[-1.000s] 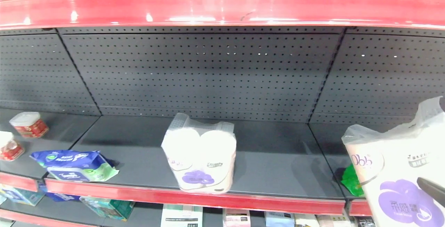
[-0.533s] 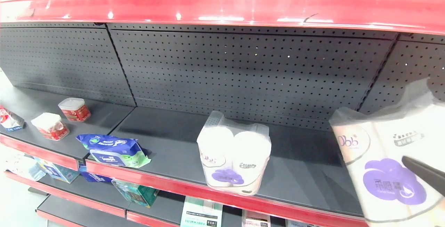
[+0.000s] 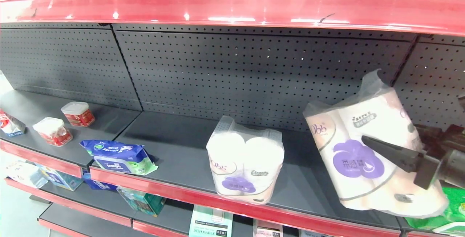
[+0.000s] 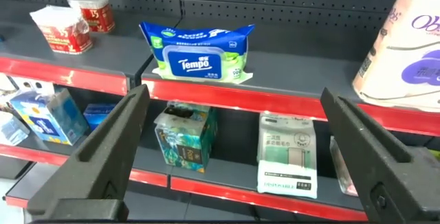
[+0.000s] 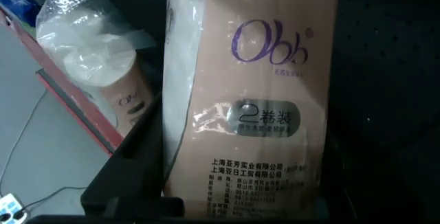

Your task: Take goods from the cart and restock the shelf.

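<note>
Right pincer (image 3: 392, 141) is clamped on the toilet-paper pack (image 3: 348, 162), held tilted at 3 o'clock over the shelf (image 3: 181, 146), its long axis leaning toward 11 o'clock, so the set-down spot probably lies toward 9 o'clock, beside the standing pack (image 3: 245, 160).

Head high, wrists close; shared shelf (image 3: 170, 150)

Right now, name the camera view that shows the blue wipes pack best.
The left wrist view: the blue wipes pack faces it whole and close, at the front edge of the shelf. The head view shows it smaller, slantwise from above. The right wrist view faces the held toilet-paper pack instead.
</note>
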Controlling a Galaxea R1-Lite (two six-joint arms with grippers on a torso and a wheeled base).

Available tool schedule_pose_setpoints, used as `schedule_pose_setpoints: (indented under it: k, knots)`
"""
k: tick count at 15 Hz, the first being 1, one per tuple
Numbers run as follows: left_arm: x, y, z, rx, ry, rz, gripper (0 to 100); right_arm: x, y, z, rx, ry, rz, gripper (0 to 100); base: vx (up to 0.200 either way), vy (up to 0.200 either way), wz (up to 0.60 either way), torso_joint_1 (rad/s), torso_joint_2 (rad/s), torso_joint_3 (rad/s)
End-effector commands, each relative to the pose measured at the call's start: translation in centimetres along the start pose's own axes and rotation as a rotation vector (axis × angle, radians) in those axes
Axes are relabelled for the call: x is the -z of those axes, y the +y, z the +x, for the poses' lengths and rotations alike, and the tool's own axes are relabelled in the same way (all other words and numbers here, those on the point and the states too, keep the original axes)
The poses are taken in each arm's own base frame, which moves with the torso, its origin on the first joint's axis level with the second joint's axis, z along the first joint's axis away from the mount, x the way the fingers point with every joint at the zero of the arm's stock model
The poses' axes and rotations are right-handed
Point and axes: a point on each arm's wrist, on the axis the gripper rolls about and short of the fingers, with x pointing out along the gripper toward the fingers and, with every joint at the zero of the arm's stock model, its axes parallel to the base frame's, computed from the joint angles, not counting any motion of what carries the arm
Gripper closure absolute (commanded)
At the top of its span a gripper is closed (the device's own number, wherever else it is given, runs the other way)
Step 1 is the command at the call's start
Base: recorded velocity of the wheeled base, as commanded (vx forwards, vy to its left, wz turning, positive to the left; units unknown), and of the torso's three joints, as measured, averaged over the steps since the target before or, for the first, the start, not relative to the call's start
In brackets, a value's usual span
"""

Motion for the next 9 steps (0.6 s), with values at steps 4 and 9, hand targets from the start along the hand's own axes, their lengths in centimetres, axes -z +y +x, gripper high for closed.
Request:
schedule_pose_setpoints:
  k: [4,9]
  knots:
    - [0.0,0.0,0.0,0.000,-0.001,0.000,0,1.6,-4.3,6.9,-0.062,0.031,0.023,100,0.000,0.000,0.00,0.000,0.00,0.000]
    - [0.0,0.0,0.0,0.000,-0.001,0.000,0,2.6,-6.0,11.5,-0.159,-0.034,0.005,100,0.000,0.000,0.00,0.000,0.00,0.000]
